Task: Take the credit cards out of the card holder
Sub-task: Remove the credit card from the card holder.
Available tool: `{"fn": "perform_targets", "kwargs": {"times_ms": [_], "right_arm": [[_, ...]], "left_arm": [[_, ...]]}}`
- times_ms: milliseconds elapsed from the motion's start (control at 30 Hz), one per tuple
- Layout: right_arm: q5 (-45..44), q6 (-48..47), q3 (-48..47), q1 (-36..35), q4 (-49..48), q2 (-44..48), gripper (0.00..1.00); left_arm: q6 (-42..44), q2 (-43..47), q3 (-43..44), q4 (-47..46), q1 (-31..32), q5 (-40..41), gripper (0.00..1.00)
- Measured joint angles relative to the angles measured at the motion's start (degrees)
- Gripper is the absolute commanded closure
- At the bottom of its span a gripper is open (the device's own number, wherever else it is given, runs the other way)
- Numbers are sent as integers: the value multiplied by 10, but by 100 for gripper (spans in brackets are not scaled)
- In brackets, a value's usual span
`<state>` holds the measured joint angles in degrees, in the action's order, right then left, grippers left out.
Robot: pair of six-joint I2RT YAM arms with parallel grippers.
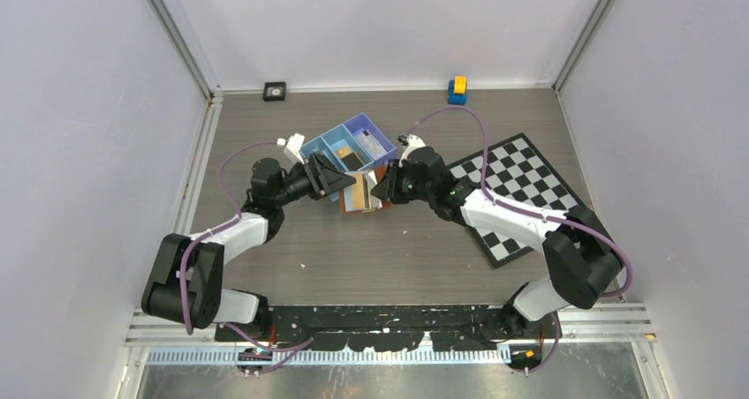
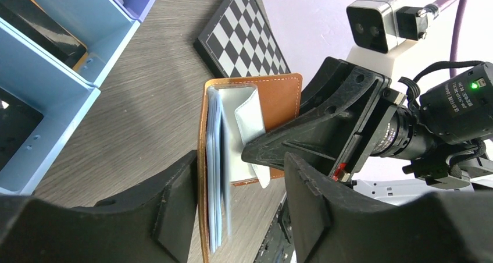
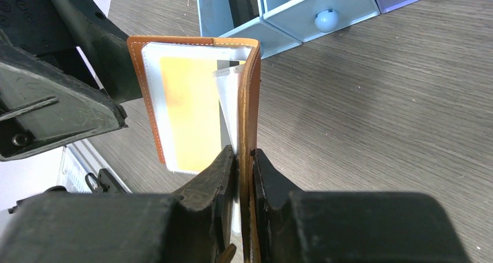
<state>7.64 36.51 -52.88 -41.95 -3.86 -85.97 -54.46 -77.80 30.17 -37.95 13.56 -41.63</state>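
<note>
Light is bright, even and diffuse, from above. Around the card holder (image 1: 360,194) the table (image 1: 371,258) carries only faint, soft shadows under the arms (image 1: 238,231). In the right wrist view the card holder's pale lining glares white, and the right gripper (image 3: 244,153) just below it is dark and soft-edged. In the left wrist view the wall (image 2: 325,18) beyond the card holder washes out; the left gripper (image 2: 239,158) is blurred.

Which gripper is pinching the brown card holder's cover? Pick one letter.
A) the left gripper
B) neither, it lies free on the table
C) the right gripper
C: the right gripper has its fingers closed on the card holder at its cover edge; the left gripper has its jaws apart.
</note>
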Motion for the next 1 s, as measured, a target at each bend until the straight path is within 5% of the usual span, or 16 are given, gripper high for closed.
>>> {"fn": "perform_targets", "kwargs": {"times_ms": [133, 300, 400, 733, 900, 1000], "right_arm": [[-2, 0, 0, 0, 1, 0, 80], [-3, 1, 1, 0, 1, 1, 78], [-3, 1, 5, 0, 1, 8, 75], [-90, 0, 10, 2, 40, 51, 38], [-176, -12, 10, 5, 93, 76, 35], [-211, -23, 11, 6, 105, 105, 45]], "left_arm": [[-3, -5, 0, -6, 3, -1, 46], [-5, -10, 0, -8, 3, -3, 85], [-3, -11, 0, -8, 3, -4, 99], [7, -16, 0, 0, 4, 0, 100], [16, -2, 0, 24, 4, 12, 100], [21, 4, 0, 28, 4, 14, 100]]}}
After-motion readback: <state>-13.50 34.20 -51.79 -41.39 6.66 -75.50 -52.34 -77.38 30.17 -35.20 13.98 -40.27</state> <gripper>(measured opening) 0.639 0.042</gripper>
